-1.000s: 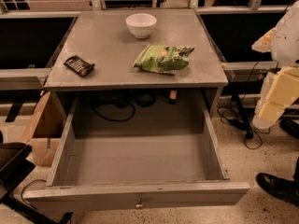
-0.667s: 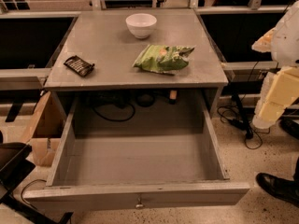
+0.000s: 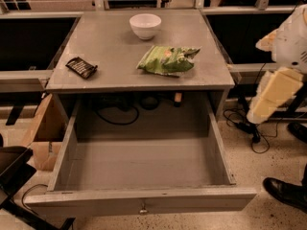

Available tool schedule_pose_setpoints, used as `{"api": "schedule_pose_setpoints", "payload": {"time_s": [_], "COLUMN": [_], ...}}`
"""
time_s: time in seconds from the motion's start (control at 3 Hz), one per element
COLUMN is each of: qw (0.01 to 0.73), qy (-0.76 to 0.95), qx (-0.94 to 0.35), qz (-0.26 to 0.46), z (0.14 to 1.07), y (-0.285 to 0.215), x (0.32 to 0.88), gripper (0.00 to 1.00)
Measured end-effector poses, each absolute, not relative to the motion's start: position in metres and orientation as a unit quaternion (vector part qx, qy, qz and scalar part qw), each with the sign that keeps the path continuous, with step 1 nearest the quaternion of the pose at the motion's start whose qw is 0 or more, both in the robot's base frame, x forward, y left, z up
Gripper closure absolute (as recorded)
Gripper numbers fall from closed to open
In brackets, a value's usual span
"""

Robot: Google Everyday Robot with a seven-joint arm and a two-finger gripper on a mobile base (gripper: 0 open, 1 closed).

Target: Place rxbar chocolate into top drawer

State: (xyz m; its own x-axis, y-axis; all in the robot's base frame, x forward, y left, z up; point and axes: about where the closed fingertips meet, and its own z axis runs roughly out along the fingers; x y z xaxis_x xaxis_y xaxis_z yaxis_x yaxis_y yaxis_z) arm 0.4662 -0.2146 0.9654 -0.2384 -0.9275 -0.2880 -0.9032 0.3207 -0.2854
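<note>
The rxbar chocolate (image 3: pixel 81 67), a small flat black bar with pale print, lies on the left side of the grey tabletop (image 3: pixel 115 47). The top drawer (image 3: pixel 144 166) is pulled wide open below the table's front edge, with nothing inside. Its small metal knob (image 3: pixel 143 209) is at mid-front. My arm (image 3: pixel 280 71), white and cream, hangs at the right edge of the view, beside the table and apart from both. My gripper shows in the view.
A green snack bag (image 3: pixel 168 60) lies at mid-right on the tabletop and a white bowl (image 3: pixel 145 25) stands at the back. Cables (image 3: pixel 115 111) lie behind the drawer. A cardboard box (image 3: pixel 43 133) is at the left, a person's black shoe (image 3: pixel 285 193) at the lower right.
</note>
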Motion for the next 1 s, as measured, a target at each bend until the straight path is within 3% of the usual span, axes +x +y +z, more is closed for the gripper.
{"api": "schedule_pose_setpoints", "payload": {"time_s": [1.0], "qw": [0.411], "qy": [0.813], "qx": [-0.412], "qz": [0.015], "z": [0.960], "y": [-0.145], "x": [0.597], "gripper": [0.00]}}
